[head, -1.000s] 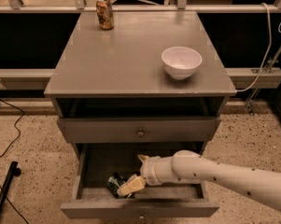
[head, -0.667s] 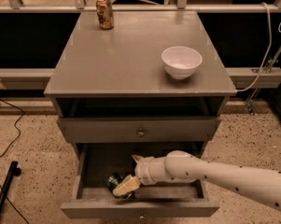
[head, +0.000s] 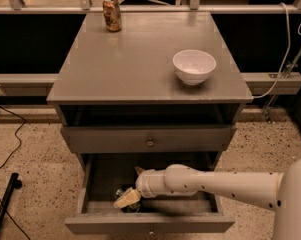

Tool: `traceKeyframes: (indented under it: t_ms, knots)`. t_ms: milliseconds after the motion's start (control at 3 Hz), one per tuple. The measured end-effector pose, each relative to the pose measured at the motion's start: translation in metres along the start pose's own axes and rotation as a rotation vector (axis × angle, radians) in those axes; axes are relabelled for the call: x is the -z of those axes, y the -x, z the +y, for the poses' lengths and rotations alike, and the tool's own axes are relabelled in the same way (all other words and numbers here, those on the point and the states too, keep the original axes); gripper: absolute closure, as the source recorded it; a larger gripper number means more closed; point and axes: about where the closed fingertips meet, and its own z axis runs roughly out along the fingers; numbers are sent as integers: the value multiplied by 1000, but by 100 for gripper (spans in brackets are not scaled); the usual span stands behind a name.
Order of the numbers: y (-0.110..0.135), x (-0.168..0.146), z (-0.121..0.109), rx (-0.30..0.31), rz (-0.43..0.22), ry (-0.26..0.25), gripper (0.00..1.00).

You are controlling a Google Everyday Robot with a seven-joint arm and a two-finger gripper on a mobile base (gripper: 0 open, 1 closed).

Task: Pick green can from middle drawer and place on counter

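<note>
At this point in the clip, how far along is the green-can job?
Done: the middle drawer stands open. In hand: the gripper is down inside it at the green can, which is not yet lifted. Left: bringing the can out and setting it on the counter.

Extended into the open drawer, with gripper low at its front left, seemingly touching the green can there.

Gripper sits in middle drawer; its walls hem it, top open.
</note>
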Motion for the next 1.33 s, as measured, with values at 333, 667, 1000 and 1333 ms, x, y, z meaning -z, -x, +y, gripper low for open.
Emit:
traceKeyframes:
  t_ms: [333, 667, 1000, 1333]
  knots:
    - [0, -13, -5, -2, 6, -5, 4]
    - [-12, -27, -6, -21, 26, -7, 15]
    - [-27, -36, -6, -40, 52, -11, 14]
    - [-44, -37, -5, -55, 72, -20, 15]
